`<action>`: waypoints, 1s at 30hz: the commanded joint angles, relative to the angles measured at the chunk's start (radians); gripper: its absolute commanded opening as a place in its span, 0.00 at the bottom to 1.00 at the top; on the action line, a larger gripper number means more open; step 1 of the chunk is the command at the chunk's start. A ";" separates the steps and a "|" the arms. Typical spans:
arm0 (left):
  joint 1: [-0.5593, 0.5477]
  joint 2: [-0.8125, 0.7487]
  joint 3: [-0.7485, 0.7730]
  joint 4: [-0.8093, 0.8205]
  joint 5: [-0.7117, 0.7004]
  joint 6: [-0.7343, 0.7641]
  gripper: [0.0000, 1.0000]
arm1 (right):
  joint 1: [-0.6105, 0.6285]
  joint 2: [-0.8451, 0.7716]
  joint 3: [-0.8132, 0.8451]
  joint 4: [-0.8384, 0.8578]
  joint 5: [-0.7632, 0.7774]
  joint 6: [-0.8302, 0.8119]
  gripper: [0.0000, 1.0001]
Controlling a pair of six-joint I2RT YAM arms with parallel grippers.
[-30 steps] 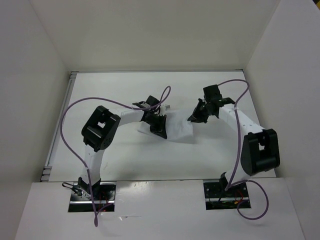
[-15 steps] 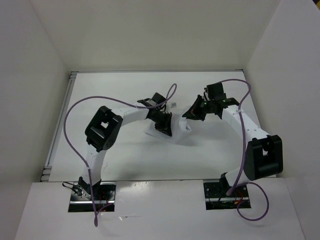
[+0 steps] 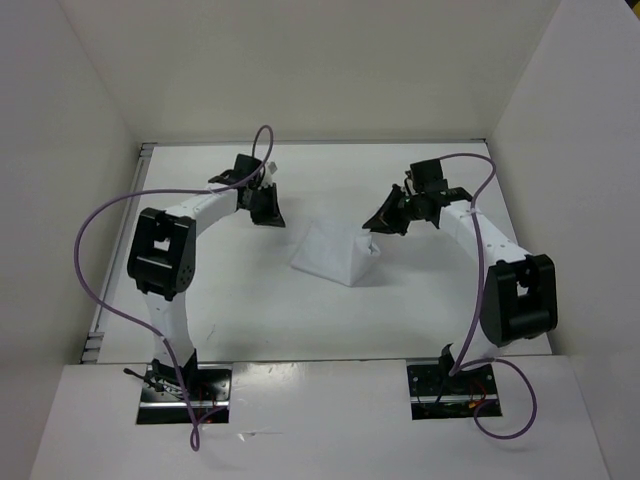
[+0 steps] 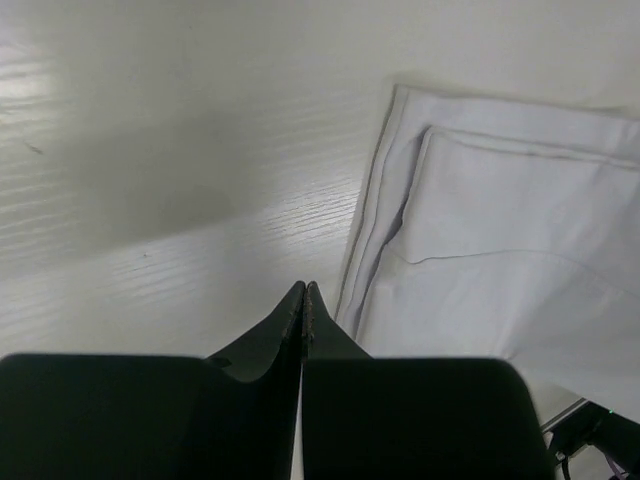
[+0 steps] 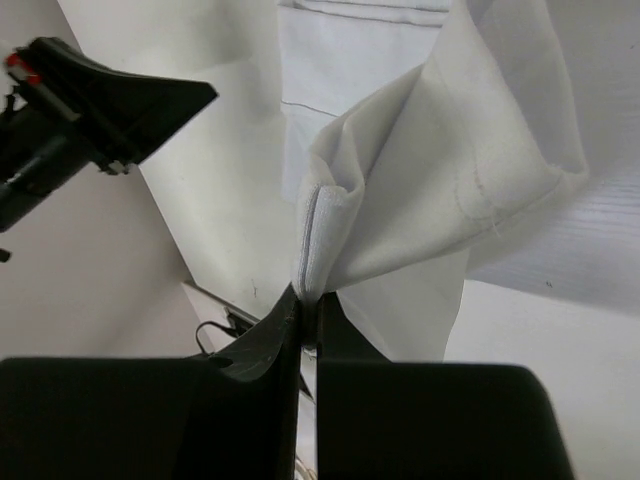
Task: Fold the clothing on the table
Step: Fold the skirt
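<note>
Your right gripper [image 3: 377, 226] is clamped on the clothing [image 3: 328, 256]. In its wrist view the two fingers [image 5: 275, 335] come together on a bunched, stitched hem, and the thin white fabric fans out from that pinch and hangs in loose folds above the table [image 3: 230, 300]. From above, the pinch is at the garment's right far corner. That corner is raised, while the rest of the piece lies flat. The clothing sits near the middle of the table, between the two arms, as a compact, roughly four-sided shape that is narrower at its far end. Your left gripper [image 3: 264, 206] is closed on nothing. Its wrist camera shows the fingertips pressed tip to tip with only bare tabletop beneath them. It is to the left of the clothing and farther back, clearly apart from it and not touching the fabric. In the left wrist view the garment's near-side edge runs just to the right of the closed tips. There you can see it lying in layers, a smaller panel with a seam line resting on a wider one, and both edges straight and nearly parallel. A purple cable [image 3: 105, 215] loops out from the left arm toward the left wall, and another arcs over the right arm. The metal rail [image 3: 118, 255] runs along the table's left edge, well away from the clothing.
</note>
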 commanded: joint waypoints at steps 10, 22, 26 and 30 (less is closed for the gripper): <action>-0.066 0.078 -0.106 0.128 0.131 -0.089 0.01 | 0.004 0.122 0.135 0.056 -0.051 0.012 0.00; -0.099 0.066 -0.201 0.191 0.217 -0.143 0.01 | 0.098 0.309 0.283 0.108 -0.070 0.031 0.00; -0.099 0.065 -0.201 0.182 0.217 -0.143 0.01 | 0.124 0.349 0.323 0.108 -0.070 0.031 0.00; -0.099 0.065 -0.201 0.182 0.217 -0.143 0.01 | 0.156 0.391 0.332 0.108 -0.070 0.031 0.00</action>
